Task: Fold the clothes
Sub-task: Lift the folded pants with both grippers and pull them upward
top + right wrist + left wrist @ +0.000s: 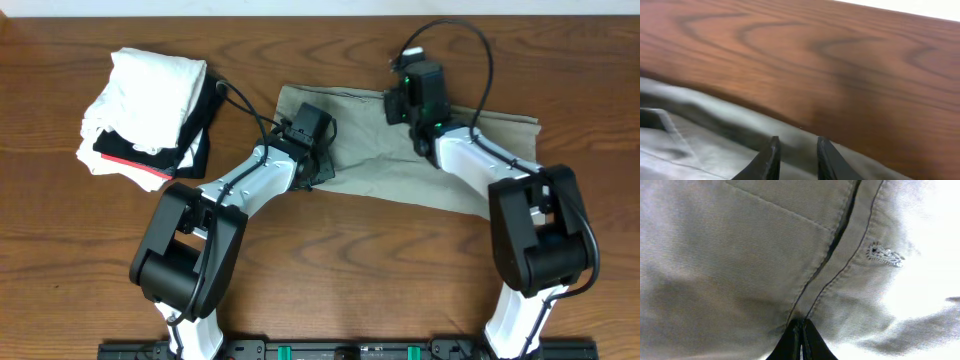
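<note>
Khaki trousers (385, 165) lie spread across the middle of the wooden surface (350, 280), with a stack of other clothes (150, 115) off to the left. The left tool (800, 342) is pressed together, pinching cloth at the fly seam. The right tool (796, 155) sits narrowly spread over the trousers' far edge. To fold cleanly, the right one likely needs a full bite on that edge first. Both should then lift together, keeping the cloth taut and level.
</note>
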Controlling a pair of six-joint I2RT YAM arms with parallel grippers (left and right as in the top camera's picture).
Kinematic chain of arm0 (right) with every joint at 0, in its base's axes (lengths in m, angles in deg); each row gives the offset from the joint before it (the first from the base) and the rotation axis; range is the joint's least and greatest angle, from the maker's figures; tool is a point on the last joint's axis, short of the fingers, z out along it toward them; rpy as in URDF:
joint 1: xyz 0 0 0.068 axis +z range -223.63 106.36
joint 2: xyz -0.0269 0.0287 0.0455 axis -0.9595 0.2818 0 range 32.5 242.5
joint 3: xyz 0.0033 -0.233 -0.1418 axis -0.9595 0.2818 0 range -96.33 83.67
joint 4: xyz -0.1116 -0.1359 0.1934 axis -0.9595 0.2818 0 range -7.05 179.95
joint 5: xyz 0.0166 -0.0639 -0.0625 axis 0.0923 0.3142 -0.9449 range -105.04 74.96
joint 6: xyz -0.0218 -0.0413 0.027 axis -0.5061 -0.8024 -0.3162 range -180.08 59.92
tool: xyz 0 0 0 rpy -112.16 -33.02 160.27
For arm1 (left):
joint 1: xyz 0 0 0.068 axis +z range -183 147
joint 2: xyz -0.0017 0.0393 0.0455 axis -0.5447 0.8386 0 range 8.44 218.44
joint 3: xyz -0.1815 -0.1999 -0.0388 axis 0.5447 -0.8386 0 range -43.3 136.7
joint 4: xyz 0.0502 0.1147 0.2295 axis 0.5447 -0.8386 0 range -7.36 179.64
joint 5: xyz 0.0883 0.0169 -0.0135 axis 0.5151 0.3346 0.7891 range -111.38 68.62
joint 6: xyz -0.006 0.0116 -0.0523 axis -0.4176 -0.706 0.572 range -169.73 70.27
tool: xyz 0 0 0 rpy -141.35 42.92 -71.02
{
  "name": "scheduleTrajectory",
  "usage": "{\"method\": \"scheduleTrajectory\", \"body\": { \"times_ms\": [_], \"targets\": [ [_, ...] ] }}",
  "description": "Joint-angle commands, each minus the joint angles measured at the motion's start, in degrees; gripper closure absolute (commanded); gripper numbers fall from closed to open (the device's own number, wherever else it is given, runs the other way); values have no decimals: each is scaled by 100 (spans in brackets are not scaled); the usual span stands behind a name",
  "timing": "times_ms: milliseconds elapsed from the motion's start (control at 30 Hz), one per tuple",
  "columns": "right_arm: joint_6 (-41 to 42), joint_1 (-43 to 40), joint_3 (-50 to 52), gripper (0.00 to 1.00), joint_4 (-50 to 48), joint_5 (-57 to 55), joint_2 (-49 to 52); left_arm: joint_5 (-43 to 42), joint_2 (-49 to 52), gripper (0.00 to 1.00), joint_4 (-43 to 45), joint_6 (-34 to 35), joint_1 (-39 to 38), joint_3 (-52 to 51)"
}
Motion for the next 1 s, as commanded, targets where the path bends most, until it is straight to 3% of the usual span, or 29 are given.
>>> {"method": "scheduleTrajectory", "body": {
  "times_ms": [0,200,333,400,667,967],
  "targets": [
    [225,-273,-262,77,474,149,-533,28,103,94,13,-380,31,37],
    [214,-634,-269,78,2037,1202,-1537,28,-612,94,221,-428,28,197],
    [214,-686,-267,98,3077,1303,-1683,28,-1010,94,791,-566,28,212],
    [214,-675,-232,99,3307,1307,-1569,28,-1047,94,1121,-750,28,212],
    [216,-686,-195,99,2979,1296,-614,28,-468,94,2391,-981,31,212],
    [221,-682,-197,99,1484,1294,354,31,400,94,3342,-1047,216,212]
  ]
}}
